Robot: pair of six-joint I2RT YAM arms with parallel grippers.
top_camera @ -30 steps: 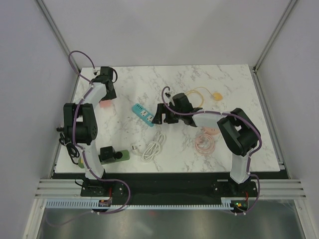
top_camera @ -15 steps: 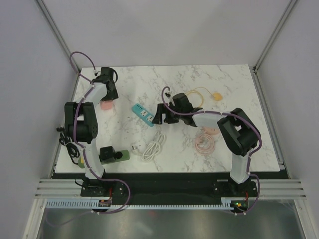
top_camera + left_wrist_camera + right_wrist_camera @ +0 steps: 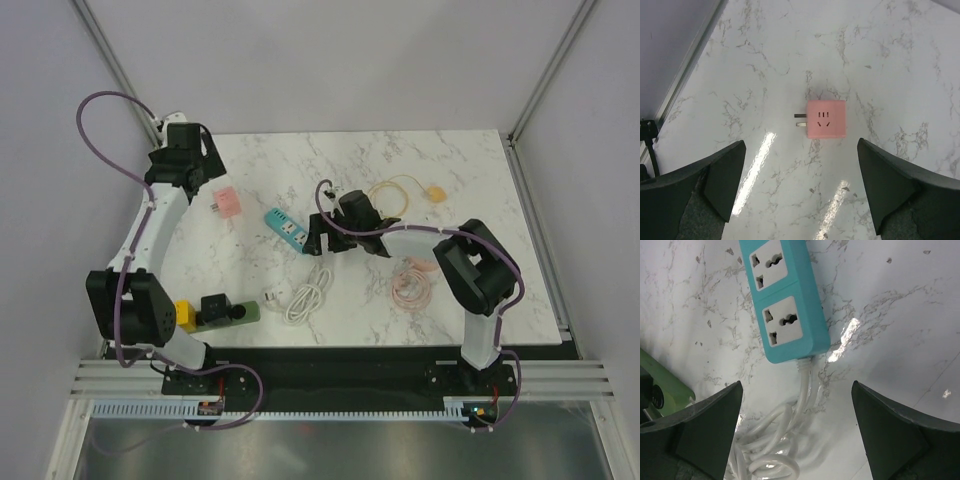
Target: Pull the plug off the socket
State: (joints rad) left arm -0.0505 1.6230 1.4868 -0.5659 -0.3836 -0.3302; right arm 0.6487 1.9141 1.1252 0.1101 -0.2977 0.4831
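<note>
In the left wrist view the left fingers (image 3: 722,175) stand wide spread with nothing between them. The pink plug (image 3: 825,119) lies flat on the worktop (image 3: 900,60) ahead of them, its two prongs pointing free to the side (no socket is around them).

In the right wrist view the right fingers (image 3: 890,425) are spread as well and pinch nothing. They hang at the cable end of the teal socket strip (image 3: 785,295), and both outlets that show are empty. The white cable (image 3: 802,405) leaves the strip and coils toward the near edge.

In the top view the change is clear. A second ago the left arm (image 3: 150,215) was bent low over the plug near the far-left corner and hid it. Now the arm is drawn back toward that corner, and the plug lies uncovered, well apart from the strip, which stays near the middle of the worktop. The right arm (image 3: 400,240) has hardly moved. I judge that the plug is already off the socket and released, so the task looks finished.
</note>
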